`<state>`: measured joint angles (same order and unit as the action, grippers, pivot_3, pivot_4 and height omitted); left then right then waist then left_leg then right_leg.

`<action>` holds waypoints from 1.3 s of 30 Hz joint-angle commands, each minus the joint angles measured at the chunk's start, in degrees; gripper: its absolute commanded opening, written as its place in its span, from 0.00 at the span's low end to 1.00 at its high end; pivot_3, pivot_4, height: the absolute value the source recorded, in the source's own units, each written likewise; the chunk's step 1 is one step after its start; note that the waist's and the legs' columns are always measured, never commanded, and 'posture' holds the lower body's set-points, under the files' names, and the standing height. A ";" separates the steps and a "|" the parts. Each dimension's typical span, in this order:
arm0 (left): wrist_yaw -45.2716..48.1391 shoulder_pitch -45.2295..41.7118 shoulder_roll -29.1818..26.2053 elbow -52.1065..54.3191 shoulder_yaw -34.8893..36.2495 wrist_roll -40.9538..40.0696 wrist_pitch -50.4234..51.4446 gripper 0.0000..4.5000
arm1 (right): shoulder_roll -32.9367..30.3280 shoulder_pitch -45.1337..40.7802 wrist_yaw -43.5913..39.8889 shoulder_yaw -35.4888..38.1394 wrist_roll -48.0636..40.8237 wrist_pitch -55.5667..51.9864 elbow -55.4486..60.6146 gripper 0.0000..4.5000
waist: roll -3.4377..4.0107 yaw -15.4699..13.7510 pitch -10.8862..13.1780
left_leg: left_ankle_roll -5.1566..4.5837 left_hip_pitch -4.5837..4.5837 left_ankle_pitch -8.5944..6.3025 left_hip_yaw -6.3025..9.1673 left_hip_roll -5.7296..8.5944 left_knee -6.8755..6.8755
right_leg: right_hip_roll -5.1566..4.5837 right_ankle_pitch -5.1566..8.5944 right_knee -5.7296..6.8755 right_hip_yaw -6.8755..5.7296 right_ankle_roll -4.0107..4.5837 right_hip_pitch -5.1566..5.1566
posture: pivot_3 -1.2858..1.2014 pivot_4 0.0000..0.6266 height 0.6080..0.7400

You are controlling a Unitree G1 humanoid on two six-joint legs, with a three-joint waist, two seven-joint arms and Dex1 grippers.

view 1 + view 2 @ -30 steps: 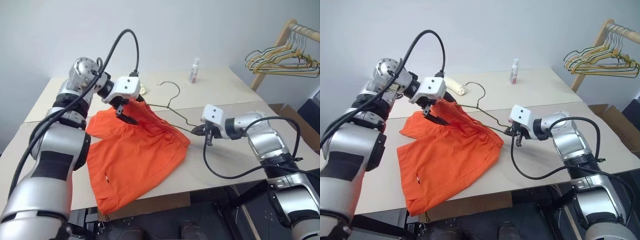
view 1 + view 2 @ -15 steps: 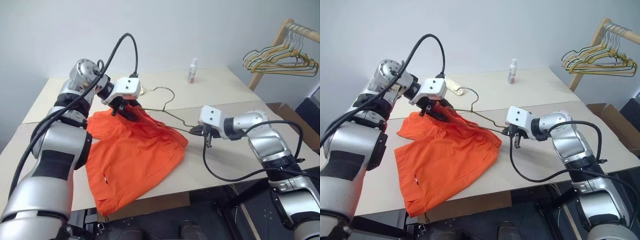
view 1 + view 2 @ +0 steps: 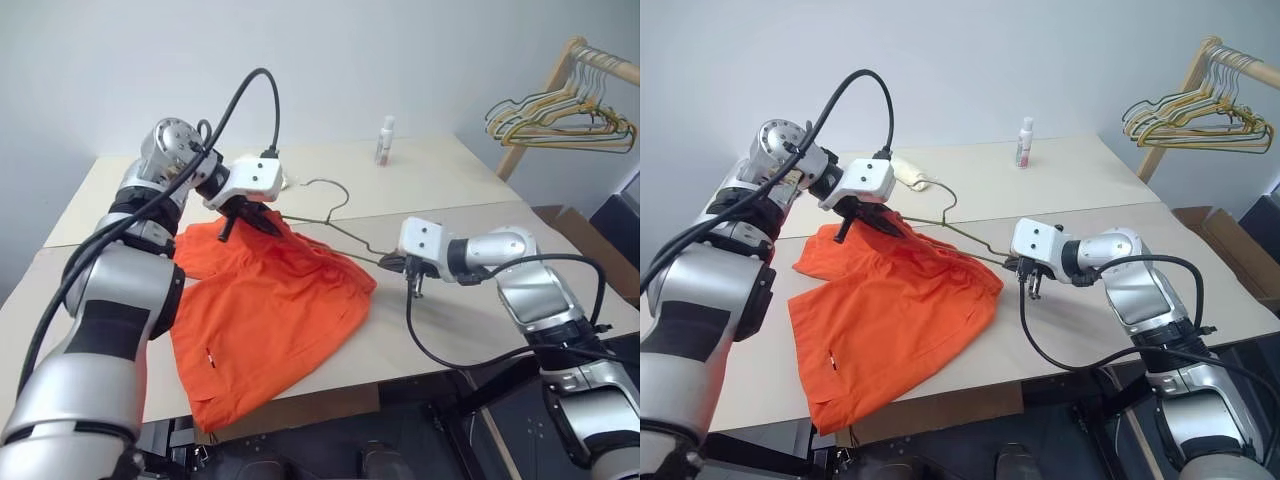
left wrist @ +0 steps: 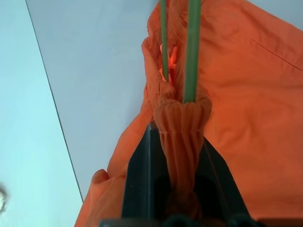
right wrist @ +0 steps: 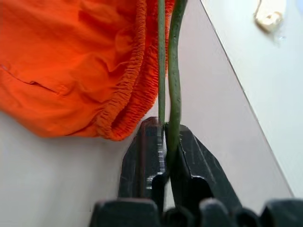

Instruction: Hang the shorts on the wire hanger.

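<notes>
since a moment ago: left gripper now pinched tight on the bunched waistband of the shorts, near the table's middle seam. right gripper nipping the near tip of the wire hanger. long wire running straight from right gripper to left, shorts lying under it.

We see the left gripper clamped on a bunched fold of the shorts | two strands of the wire hanger emerge from that gathered fold | orange cloth drapes on the table, beside a seam
</notes>
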<state>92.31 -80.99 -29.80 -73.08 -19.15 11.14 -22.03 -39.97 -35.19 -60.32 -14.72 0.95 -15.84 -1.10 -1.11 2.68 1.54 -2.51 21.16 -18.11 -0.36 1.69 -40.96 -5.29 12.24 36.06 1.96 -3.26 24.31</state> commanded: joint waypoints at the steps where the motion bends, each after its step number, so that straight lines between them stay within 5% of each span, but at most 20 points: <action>1: -0.09 -2.12 -1.32 1.24 2.40 -0.65 -1.20 0.00 | -1.95 0.22 2.28 6.17 -1.90 0.28 3.72 0.41 | 0.00 -0.06 0.00 | 0.00 0.00 0.00 0.00 0.01 -0.01 | -0.01 0.00 0.01 0.00 0.00 0.00 | 0.50 0.00 1.00; 8: 0.19 -2.35 -2.27 1.55 4.58 -1.42 -0.87 0.00 | -3.51 9.31 9.18 20.46 -7.53 -8.82 11.55 0.93 | -0.01 -0.60 0.00 | -0.03 0.02 -0.02 0.04 0.00 -0.02 | -0.02 0.00 -0.01 -0.04 0.00 -0.03 | 0.50 0.00 1.00; 12: 0.18 -2.51 -3.05 1.80 5.04 -1.24 -0.75 0.00 | -2.47 19.61 9.90 27.48 -13.37 -13.97 18.19 0.93 | -0.02 -0.72 0.00 | -0.06 0.01 -0.03 0.03 0.01 -0.03 | -0.03 0.00 0.00 -0.01 0.00 -0.06 | 0.50 0.00 1.00; 16: -0.10 -2.79 -3.44 1.65 5.61 -0.84 -0.39 0.00 | 2.34 27.27 11.83 27.13 -19.60 -19.85 22.68 0.93 | -0.02 -0.27 -0.01 | -0.08 -0.02 -0.05 0.01 -0.04 -0.04 | 0.03 0.00 0.02 0.03 -0.01 -0.09 | 0.50 0.00 1.00; 23: -0.52 -2.91 -3.52 1.67 6.41 -0.54 -0.20 0.00 | 18.98 23.29 21.13 19.03 -24.84 -29.89 17.83 0.93 | -0.02 0.23 -0.01 | -0.09 -0.22 -0.05 -0.11 -0.07 -0.03 | 0.08 0.02 0.05 0.21 -0.02 -0.11 | 0.50 0.00 1.00; 28: -0.33 -2.58 -3.50 1.80 6.75 -0.58 -0.14 0.00 | 23.82 19.31 24.46 15.90 -23.77 -29.35 12.18 0.93 | -0.02 -0.22 -0.01 | -0.08 -0.07 -0.04 -0.02 -0.01 -0.07 | 0.01 0.01 0.11 0.11 -0.03 -0.05 | 0.50 0.00 1.00; 31: -0.48 -2.48 -3.57 1.83 6.89 -0.51 -0.30 0.00 | 24.62 17.94 24.91 16.44 -25.44 -30.16 10.18 0.81 | -0.02 -0.26 -0.01 | -0.07 -0.01 -0.04 0.02 0.09 -0.07 | -0.07 0.00 0.06 0.10 -0.05 -0.03 | 0.50 0.00 1.00; 39: -0.21 -2.08 -4.10 1.86 7.24 -1.01 -0.64 0.00 | 23.90 16.39 25.55 16.24 -26.02 -30.86 7.70 0.16 | -0.02 -0.03 -0.01 | -0.09 -0.05 -0.05 0.02 0.11 -0.08 | -0.07 -0.01 0.12 0.12 -0.09 -0.04 | 0.51 0.00 1.00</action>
<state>92.07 -81.48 -32.94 -72.77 -13.25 11.21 -22.38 -16.19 -17.35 -35.30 0.64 -23.83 -46.34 6.54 -1.14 2.65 1.53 -2.60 21.12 -18.17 -0.34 1.79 -41.04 -5.36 12.23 36.18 2.08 -3.35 24.28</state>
